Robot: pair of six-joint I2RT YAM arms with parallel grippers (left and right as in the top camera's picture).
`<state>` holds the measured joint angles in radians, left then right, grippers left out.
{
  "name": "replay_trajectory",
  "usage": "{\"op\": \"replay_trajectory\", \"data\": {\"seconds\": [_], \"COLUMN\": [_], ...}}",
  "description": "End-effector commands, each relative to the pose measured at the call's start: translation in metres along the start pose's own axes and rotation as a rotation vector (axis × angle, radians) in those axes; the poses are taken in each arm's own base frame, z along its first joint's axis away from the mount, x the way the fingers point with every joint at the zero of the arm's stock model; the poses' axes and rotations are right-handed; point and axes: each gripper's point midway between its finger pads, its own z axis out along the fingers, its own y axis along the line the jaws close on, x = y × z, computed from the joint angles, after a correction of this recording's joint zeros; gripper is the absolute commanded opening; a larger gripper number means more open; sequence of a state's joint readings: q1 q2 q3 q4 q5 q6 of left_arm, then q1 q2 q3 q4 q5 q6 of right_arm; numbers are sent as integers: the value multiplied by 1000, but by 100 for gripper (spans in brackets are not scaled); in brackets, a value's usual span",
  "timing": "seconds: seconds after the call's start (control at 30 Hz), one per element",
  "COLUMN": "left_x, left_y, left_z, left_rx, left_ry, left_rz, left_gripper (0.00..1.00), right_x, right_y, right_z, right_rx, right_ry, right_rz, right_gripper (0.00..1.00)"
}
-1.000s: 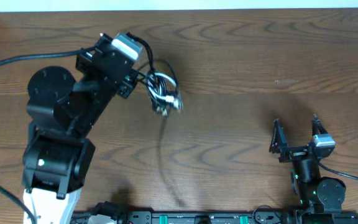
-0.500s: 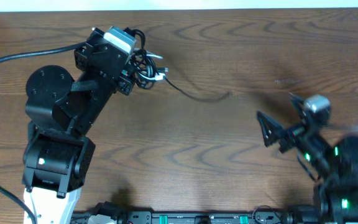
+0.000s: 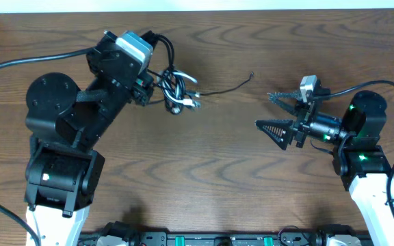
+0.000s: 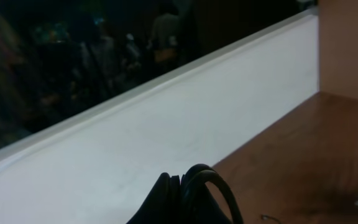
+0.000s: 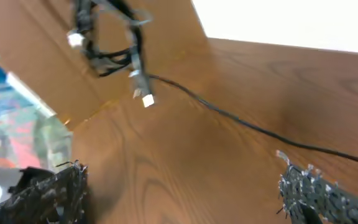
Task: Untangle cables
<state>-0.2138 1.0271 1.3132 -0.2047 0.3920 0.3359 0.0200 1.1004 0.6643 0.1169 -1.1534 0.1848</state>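
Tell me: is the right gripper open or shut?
Open. Overhead, the right gripper has its two fingers wide apart, with nothing between them.

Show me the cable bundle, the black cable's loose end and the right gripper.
cable bundle [image 3: 175,89], overhead view, middle of coils.
black cable's loose end [image 3: 252,75], overhead view, plug tip.
right gripper [image 3: 263,110], overhead view, midway between fingertips.

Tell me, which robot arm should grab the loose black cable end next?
Probably the right one. The right claw is open, empty and facing the free tail of the black cable. The left claw is shut on the tangled cables, busy holding them.
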Motion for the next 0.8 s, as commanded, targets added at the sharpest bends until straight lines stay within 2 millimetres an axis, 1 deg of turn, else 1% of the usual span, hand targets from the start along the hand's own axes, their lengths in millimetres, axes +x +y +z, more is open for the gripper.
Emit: {"op": "replay_trajectory", "data": {"seconds": [0.0, 0.03, 0.1, 0.2, 0.3, 0.37, 0.5, 0.53, 0.6, 0.63, 0.7, 0.77], "left_x": [-6, -8, -9, -6, -3, -2, -4, -5, -10, -11, -13, -14], "left_y": [14, 16, 19, 13, 13, 13, 8, 5, -12, -17, -25, -28], "left_z": [8, 13, 28, 46, 58, 61, 62, 62, 63, 63, 63, 64], "left_rx": [-58, -61, -47, 13, 38, 39, 53, 66, 136, 155, 178, 185], "left_ry": [-27, -41, -72, -95, -108, -110, -113, -115, -123, -125, -127, -130], "left_rz": [-19, -52, -146, -219, -261, -276, -276, -275, -273, -272, -273, -273], "left_gripper": [8, 8, 8, 8, 8, 8, 7, 7, 8, 7, 8, 7], "right_x": [-11, -11, -12, -13, -20, -28, -43, -44, -42, -40, -39, -44], "right_y": [33, 37, 45, 52, 51, 53, 80, 81, 83, 83, 80, 80], "right_z": [7, 11, 28, 48, 63, 70, 84, 87, 99, 106, 119, 125], "right_rx": [-106, -116, -97, -57, 42, 85, 8, 5, -12, -25, -44, -65], "right_ry": [0, 0, -9, -24, -64, -108, -194, -204, -221, -228, -259, -309], "right_rz": [-67, -85, -149, -243, -292, -323, -407, -413, -427, -447, -476, -484], "right_gripper": [99, 99, 99, 99, 99, 99, 99, 99, 99, 99, 99, 99]}}
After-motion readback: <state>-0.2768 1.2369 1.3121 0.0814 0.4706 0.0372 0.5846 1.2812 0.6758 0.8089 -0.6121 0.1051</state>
